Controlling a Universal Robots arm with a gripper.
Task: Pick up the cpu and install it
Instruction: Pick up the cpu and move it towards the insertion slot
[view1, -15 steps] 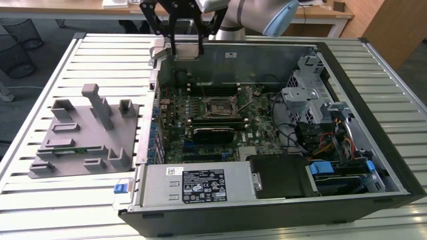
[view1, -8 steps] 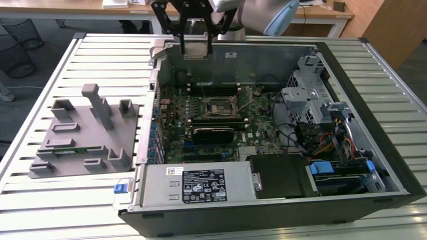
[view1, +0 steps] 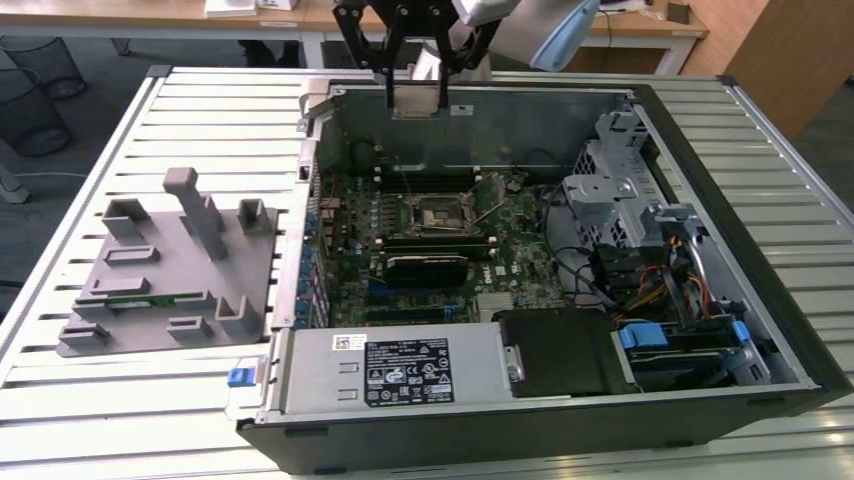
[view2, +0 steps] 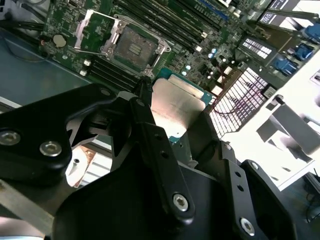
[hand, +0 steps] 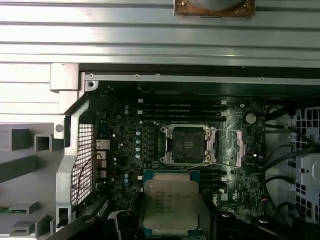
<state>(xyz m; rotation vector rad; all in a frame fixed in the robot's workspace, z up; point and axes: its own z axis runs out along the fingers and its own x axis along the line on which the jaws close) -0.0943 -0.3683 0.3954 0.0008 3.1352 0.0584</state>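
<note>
While the cpu (view2: 177, 107) is hanging well above the open computer case (view1: 534, 120), it's clamped by its edges between the two black fingers (view2: 150, 130) of the end effector (view2: 175, 120), which is closed down to just the chip's width. The silvery top plate is seen facing the cameras in both wrist views. In the exterior view the end effector (view1: 416, 85) is seen over the case's far wall, so the chip is not yet over the socket (hand: 189, 145). That sits further in on the motherboard (hand: 125, 150) and looks open, its cover plate swung aside. Nothing is touched by the chip at this point.

For carrying it across properly, the chip should probably be kept flat and square to the socket frame, and lined up in both wrist views before any height is given away, since those contacts likely get bent by a tilted or offset drop. Grip pressure is best kept light but steady, as a slip from up here would be bad news. The grey tray (view1: 160, 275) on the bench (view1: 134, 420) is well off to the exterior view's left
</note>
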